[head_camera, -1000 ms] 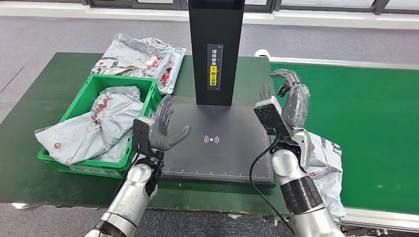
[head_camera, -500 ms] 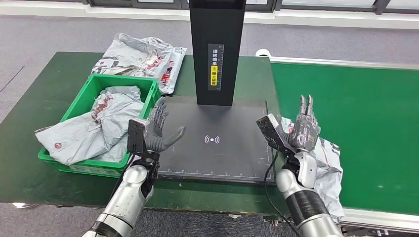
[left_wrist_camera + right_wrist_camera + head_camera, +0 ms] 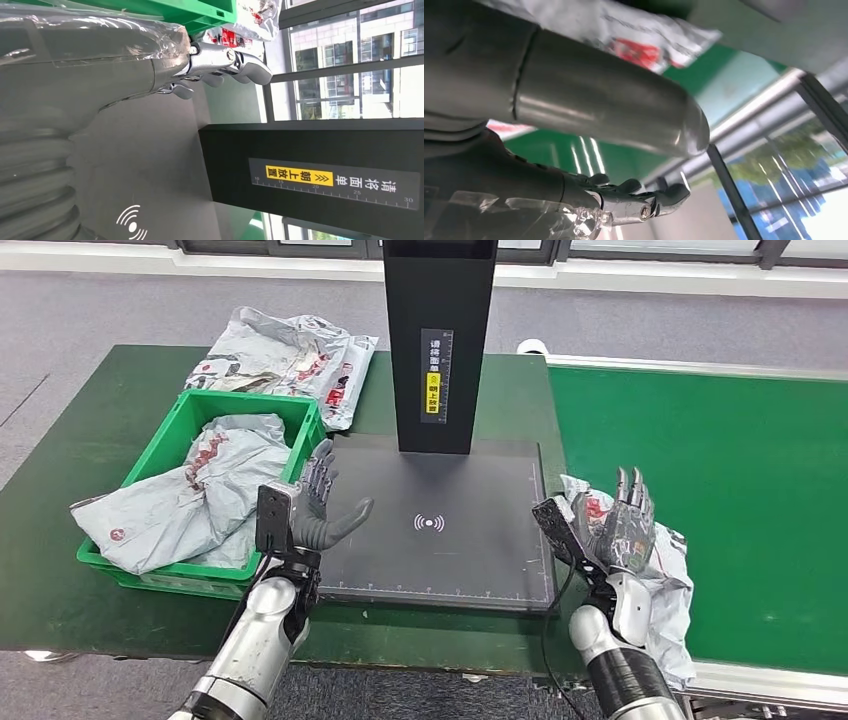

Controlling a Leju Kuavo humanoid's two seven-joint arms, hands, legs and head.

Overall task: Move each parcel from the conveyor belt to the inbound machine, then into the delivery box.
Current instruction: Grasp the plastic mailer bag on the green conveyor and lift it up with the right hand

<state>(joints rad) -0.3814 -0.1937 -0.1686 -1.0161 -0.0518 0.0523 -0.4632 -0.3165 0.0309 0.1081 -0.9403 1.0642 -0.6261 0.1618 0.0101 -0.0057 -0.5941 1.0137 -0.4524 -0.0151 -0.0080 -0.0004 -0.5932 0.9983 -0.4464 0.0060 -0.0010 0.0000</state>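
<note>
I have the belt [image 3: 720, 490] on my right, and one grey parcel [image 3: 662, 585] lies crumpled at its near edge, just beside the machine. That is the one in hand, and by my reading it has not yet been lifted.

The machine [image 3: 440, 530] sits in the middle, a black plate with a tall post behind it. Nothing lies on the plate, so I judge the scan step for this parcel is yet to come.

The box [image 3: 170, 435], green, is to my left and already holds grey parcels heaped above its rim, one drooping over the near wall. I take those as delivered. Another pile [image 3: 285, 360] of grey bags lies on the table behind the box; whether it counts as done I cannot tell.

My right hand [image 3: 622, 530] stands over the parcel on the belt, fingers straight and close together, pointing away from me, holding nothing. Whether it touches the bag I cannot tell.

My left hand [image 3: 322, 505] hovers at the plate's left edge beside the box, fingers spread, thumb out toward the plate, empty.

So: several parcels boxed, one left to grasp, scan and drop.
</note>
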